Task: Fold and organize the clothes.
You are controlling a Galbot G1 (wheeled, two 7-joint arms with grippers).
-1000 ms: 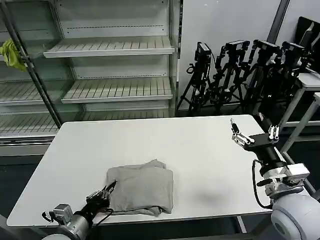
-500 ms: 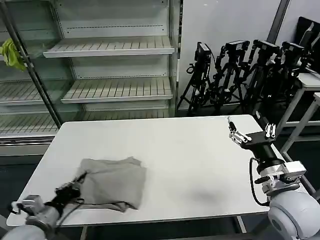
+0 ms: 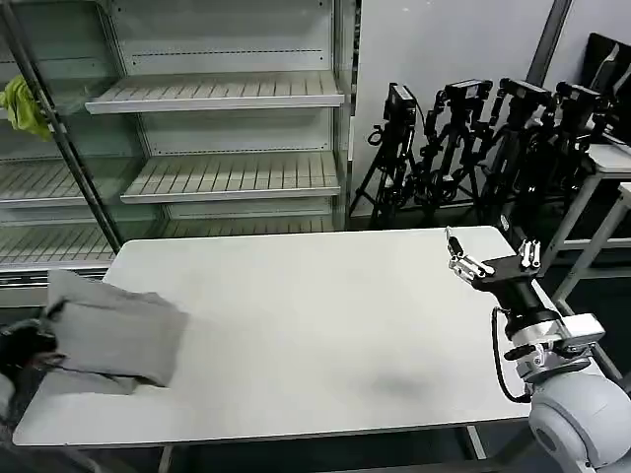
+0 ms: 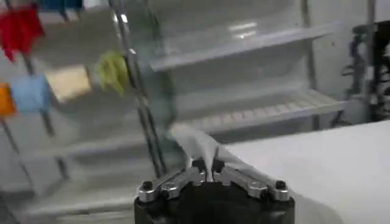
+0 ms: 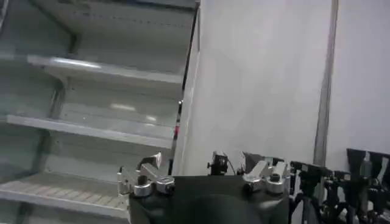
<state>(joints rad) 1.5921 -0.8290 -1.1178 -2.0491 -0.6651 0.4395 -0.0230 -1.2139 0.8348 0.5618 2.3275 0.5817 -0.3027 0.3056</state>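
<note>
Grey folded shirt is hanging at the table's 9 o'clock edge, pinched in my left claw; my right claw is idling spread at 3. Fabric may be slipping, unfolding.

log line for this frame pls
phase: move folded shirt aside | left gripper: shut on shirt, at table left edge | right gripper: open, idle above right side

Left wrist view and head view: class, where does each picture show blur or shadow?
Left wrist view: the shelf rack and hanging cloths are smeared, the left gripper sharper. Head view: the folded shirt is slightly blurred; a soft shadow on the table.
</note>
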